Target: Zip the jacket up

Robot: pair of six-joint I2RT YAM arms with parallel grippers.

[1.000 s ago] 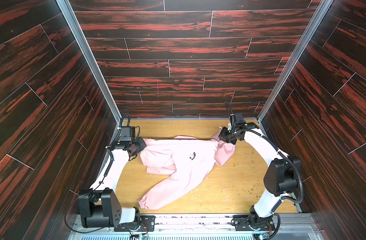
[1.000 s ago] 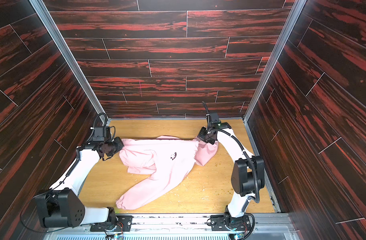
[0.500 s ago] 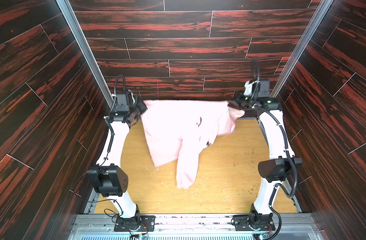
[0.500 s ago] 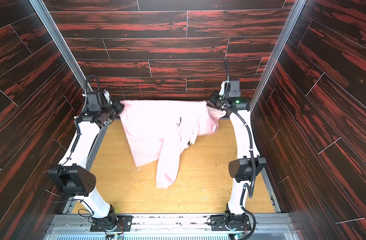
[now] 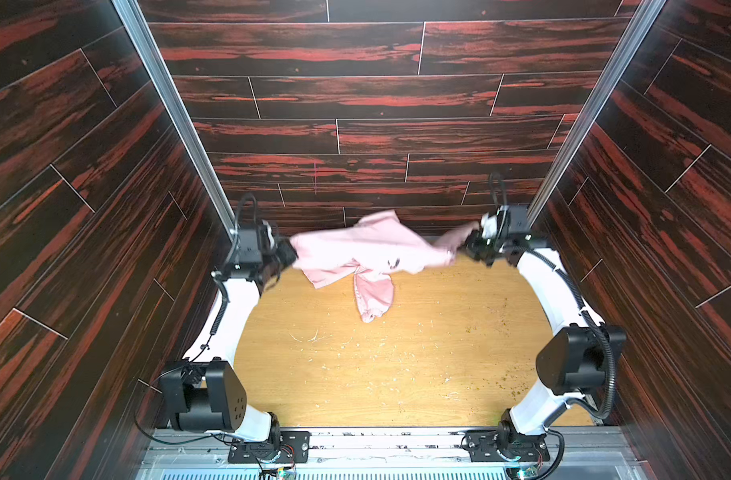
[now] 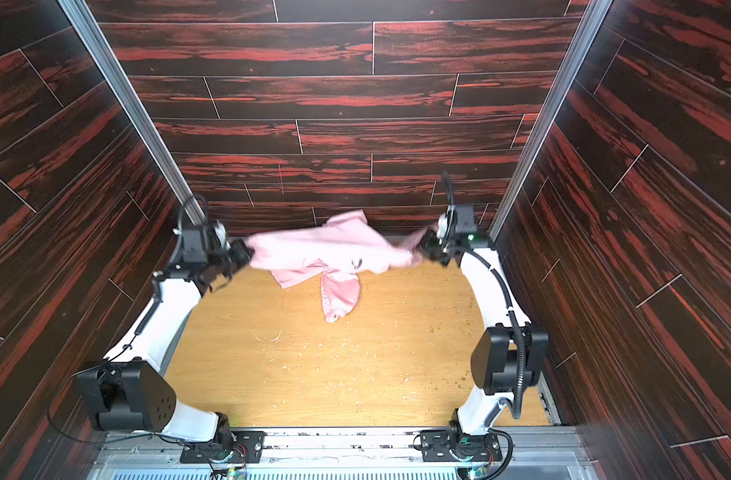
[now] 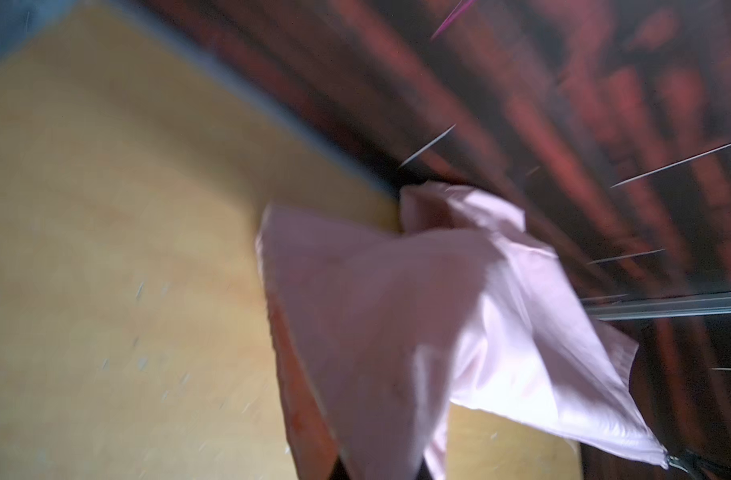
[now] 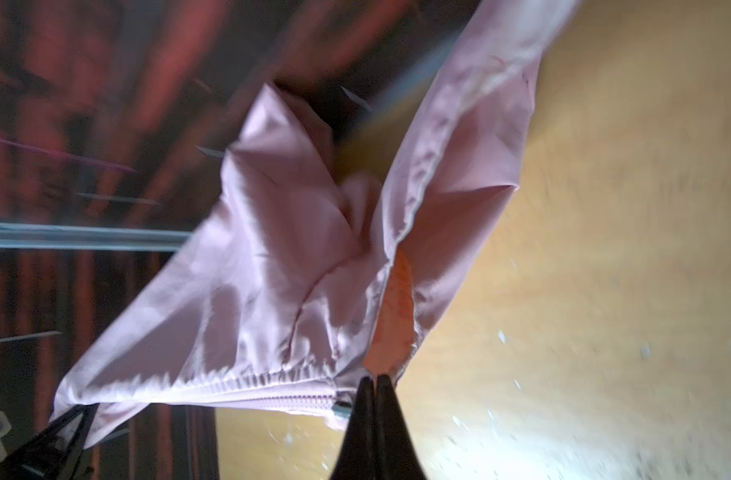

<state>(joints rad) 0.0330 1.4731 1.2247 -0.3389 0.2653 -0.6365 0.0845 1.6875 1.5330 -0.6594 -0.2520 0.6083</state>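
Above a crumb-flecked wooden table (image 5: 355, 374), at the back of a dark-planked booth (image 5: 376, 95), the jacket (image 5: 364, 249) hangs stretched between left gripper (image 5: 287, 255) and right gripper (image 5: 465, 249), both clamped tight on its edge. Lowering it evenly, taut, should lay it flat for zipping. Only the right wrist view reveals the zipper teeth (image 8: 297, 395) beside the closed jaws.

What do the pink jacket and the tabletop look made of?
The small light pink hooded jacket: thin woven synthetic, probably, given its soft sheen and crisp creases. The light tan tabletop: matte wood-grain board, scuffed; solid wood or laminate, cannot tell.
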